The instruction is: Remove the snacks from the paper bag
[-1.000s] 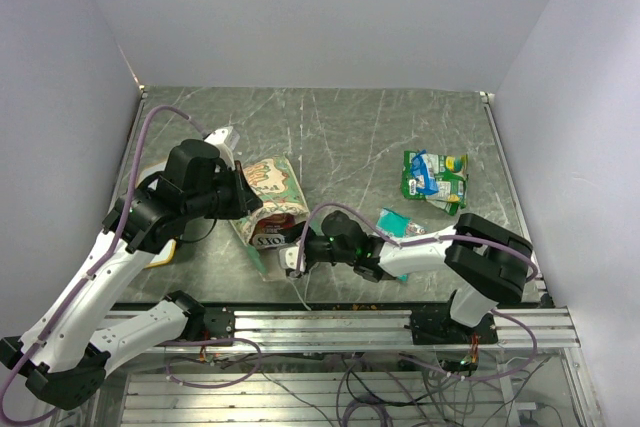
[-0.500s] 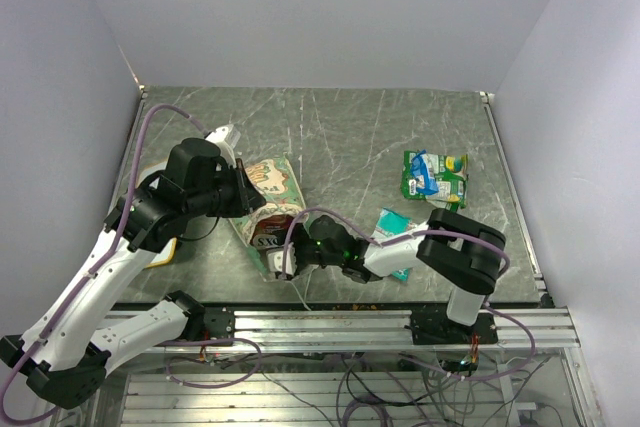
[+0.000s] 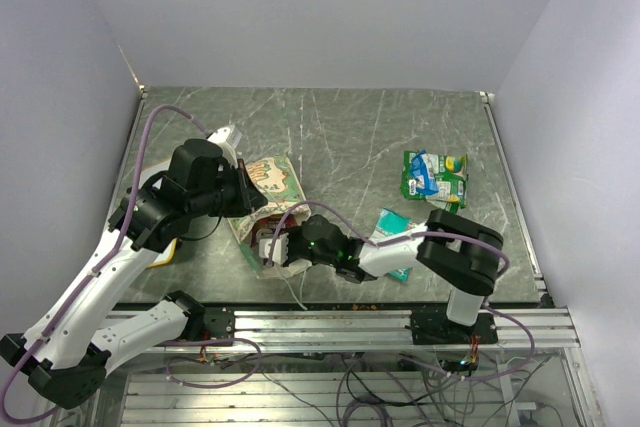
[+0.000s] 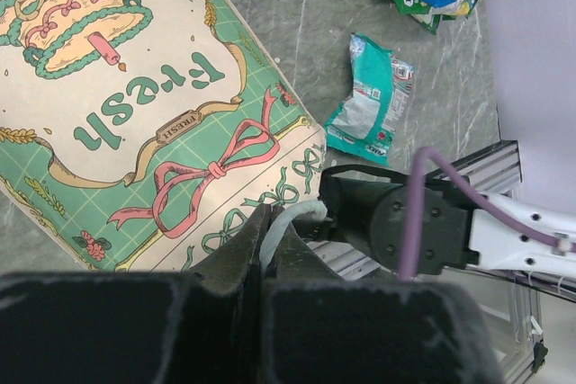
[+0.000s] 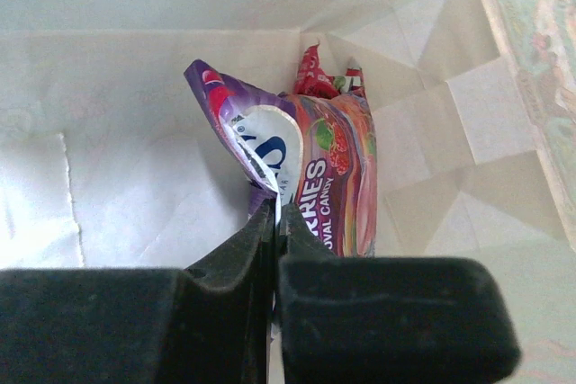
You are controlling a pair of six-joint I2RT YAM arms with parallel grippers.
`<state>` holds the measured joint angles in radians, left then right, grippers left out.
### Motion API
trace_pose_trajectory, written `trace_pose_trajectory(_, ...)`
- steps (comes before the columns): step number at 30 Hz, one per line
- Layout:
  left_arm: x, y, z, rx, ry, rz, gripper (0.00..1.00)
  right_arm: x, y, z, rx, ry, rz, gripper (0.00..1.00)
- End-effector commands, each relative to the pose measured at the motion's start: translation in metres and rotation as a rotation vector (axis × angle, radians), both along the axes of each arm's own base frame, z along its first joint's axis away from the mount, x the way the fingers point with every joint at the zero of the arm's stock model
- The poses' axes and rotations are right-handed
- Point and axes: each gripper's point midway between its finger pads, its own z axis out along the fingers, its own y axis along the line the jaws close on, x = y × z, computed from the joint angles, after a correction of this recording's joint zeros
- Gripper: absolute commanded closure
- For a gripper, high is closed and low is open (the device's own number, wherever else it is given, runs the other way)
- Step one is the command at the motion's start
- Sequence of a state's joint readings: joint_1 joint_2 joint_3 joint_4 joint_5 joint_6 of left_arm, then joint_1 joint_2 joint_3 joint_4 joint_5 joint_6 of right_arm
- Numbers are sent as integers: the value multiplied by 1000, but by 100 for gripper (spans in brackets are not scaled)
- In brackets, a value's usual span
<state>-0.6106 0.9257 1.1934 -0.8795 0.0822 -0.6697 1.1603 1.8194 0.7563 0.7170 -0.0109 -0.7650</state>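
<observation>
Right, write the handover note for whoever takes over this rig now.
Left gripper: shut on the paper bag's cord handle; the bag lies on its side.
Right gripper: inside the bag, shut on a purple candy packet, which is not yet out.
Done: green-and-white packets piled on the right of the table; a teal packet lies nearer the bag.
Left: draw the purple packet out. A red edge behind it may be another snack, so check the bag afterwards.
</observation>
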Motion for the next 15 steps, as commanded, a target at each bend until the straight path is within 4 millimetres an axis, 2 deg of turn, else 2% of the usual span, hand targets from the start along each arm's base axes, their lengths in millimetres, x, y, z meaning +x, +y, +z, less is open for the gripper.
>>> trace_pose_trajectory(1, 7, 0, 6, -3, -49, 7, 93, -11, -14, 22, 57, 108, -47, 100)
trace_pose_trajectory(4, 11, 1, 7, 6, -55, 24, 93, -23, -23, 32, 58, 142, -46, 100)
trace_pose_trajectory(9, 22, 11, 2, 71, -27, 102, 93, -57, -35, 53, 67, 238, 8, 100)
trace_pose_trajectory(12, 28, 11, 0, 87, -22, 117, 93, -73, -44, 75, 102, 310, 17, 100)
trace_pose_trajectory(15, 31, 7, -1, 77, -25, 112, 93, -93, -54, 111, 166, 402, 43, 100)
